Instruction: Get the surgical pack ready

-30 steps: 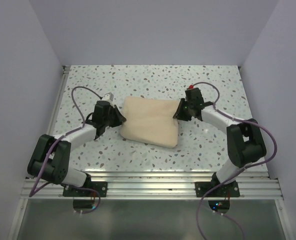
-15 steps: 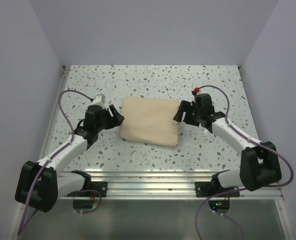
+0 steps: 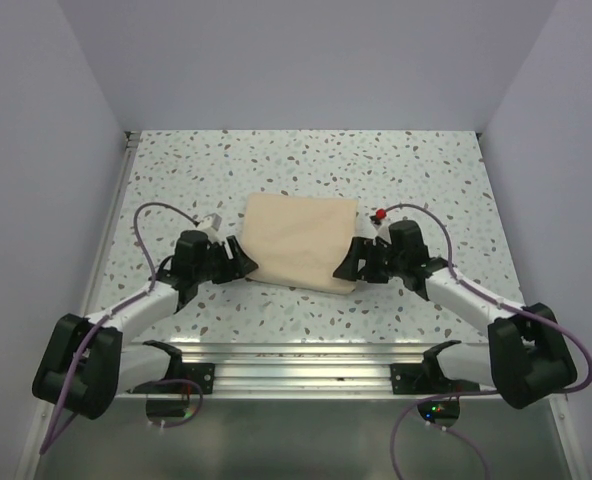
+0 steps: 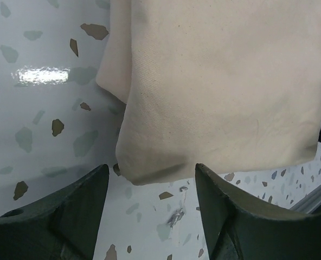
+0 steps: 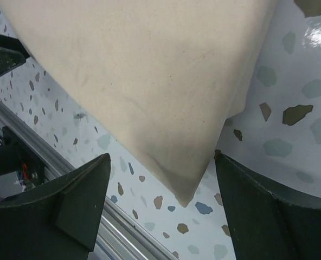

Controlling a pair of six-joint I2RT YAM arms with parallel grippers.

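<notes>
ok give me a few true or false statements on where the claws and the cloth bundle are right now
1. The tan cloth bundle lies folded on the speckled table. True.
2. The left claw is shut on the bundle. False: it is open, facing the bundle's near left corner.
3. The right claw is open, facing the bundle's near right corner. True.
4. A steel tray stands bare beside the bundle. False: only the cloth shows; no tray is in view.
5. Both claws are at the bundle's far edge. False: they are at its two near corners, one on each side.
</notes>
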